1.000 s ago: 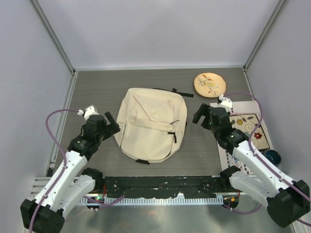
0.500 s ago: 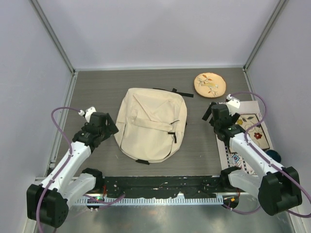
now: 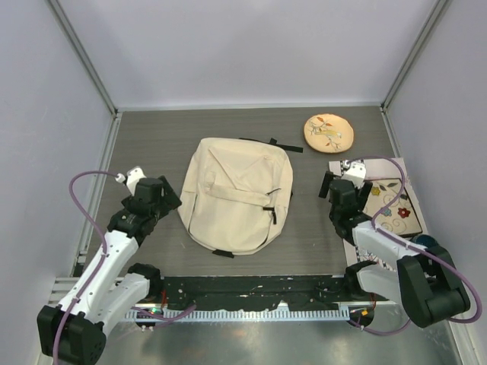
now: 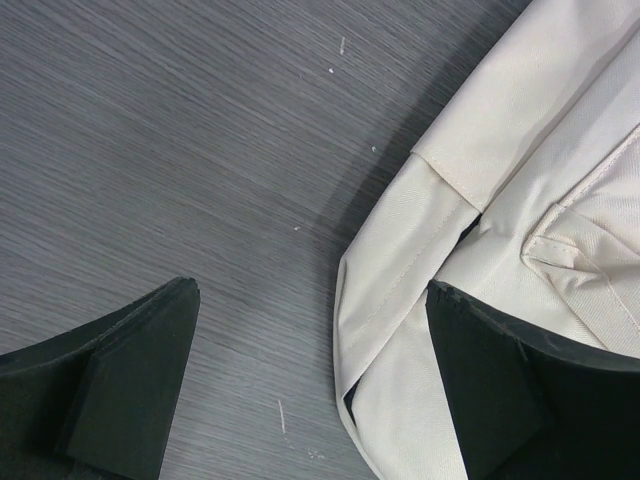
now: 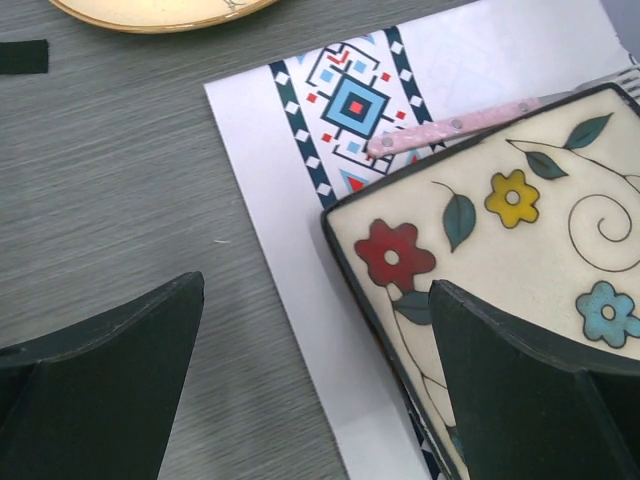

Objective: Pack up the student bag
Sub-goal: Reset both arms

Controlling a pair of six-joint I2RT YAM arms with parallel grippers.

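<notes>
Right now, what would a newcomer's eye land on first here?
The big cream student bag lying flat mid-table draws the eye first. Next, the flower-painted tray at the right edge and the round embroidered disc beyond it. The left gripper stands open by the bag's edge, the right gripper open over the tray's corner.

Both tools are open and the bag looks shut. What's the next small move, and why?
Probably lower the left tool and pinch the fold at the left edge of the large cream fabric backpack. That fold lies between its open jaws, the backpack looks closed, and the flat cream floral panel under the open right tool cannot go in until it is opened.
</notes>
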